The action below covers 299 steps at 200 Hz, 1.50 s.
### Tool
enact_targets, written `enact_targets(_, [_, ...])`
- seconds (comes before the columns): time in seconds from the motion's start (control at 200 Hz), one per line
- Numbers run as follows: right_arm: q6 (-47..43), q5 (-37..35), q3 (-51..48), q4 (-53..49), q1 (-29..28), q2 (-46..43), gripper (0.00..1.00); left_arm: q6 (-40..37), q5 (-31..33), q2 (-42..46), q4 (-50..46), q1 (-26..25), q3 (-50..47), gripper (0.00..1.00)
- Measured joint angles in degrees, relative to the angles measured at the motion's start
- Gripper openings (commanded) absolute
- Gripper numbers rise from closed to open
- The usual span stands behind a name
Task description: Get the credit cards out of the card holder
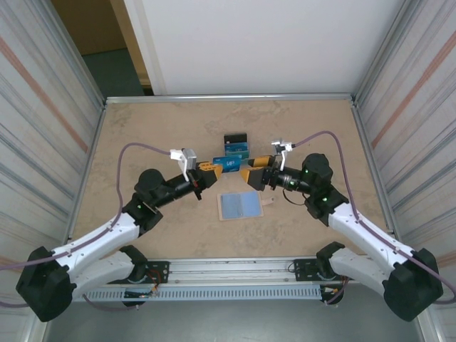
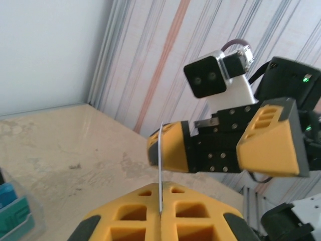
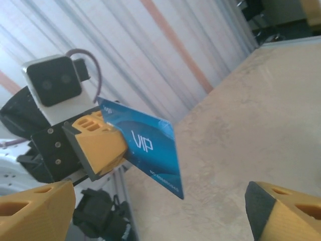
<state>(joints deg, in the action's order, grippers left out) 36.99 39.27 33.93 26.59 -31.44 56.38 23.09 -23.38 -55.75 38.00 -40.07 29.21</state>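
My left gripper (image 1: 212, 171) is shut on a blue credit card (image 1: 229, 163) marked VIP and holds it on edge above the table. In the left wrist view that card (image 2: 160, 170) shows edge-on, rising from between the closed yellow fingers (image 2: 125, 221). My right gripper (image 1: 251, 171) faces it from the right with its jaws wide apart. In the right wrist view the card's (image 3: 150, 148) free end points into the gap between the right fingertips (image 3: 35, 211), touching neither. The tan card holder (image 1: 241, 205) lies open on the table below, pale blue lining up.
A small pile of black and teal cards (image 1: 236, 144) lies just beyond the grippers; its teal edge (image 2: 12, 216) shows low at the left of the left wrist view. Striped walls close in the table (image 1: 142, 128) on both sides.
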Motion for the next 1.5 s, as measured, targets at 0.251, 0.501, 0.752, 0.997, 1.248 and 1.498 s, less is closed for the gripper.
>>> enact_targets(0.251, [1.6,4.52,0.46,6.91,-2.25,5.97,0.46,5.68,-2.78,-3.56,6.86,0.0,0.0,0.0])
enact_targets(0.501, [1.4,5.95,1.51,9.62,-2.69,6.43,0.0,7.67,-4.11,-4.04,9.44,0.02,-0.26,0.0])
enact_targets(0.752, [-1.4,5.35,1.88,5.97,-3.1,4.68,0.0,6.78,-4.68,-3.04,6.19,0.68,-0.26,0.52])
enact_targets(0.997, [-10.05,1.57,5.29,-8.59,-5.11,-1.01,0.0,-5.4,-5.75,2.78,-16.35,2.54,7.37,0.64])
enact_targets(1.248, [-17.97,-0.44,6.88,-20.48,-6.49,-4.7,0.0,-24.79,-9.68,1.73,-43.56,2.54,26.25,0.66])
enact_targets(1.498, [-20.81,-0.42,7.78,-25.83,-7.15,-4.74,0.0,-36.33,-16.2,-9.35,-62.55,2.51,39.28,0.61])
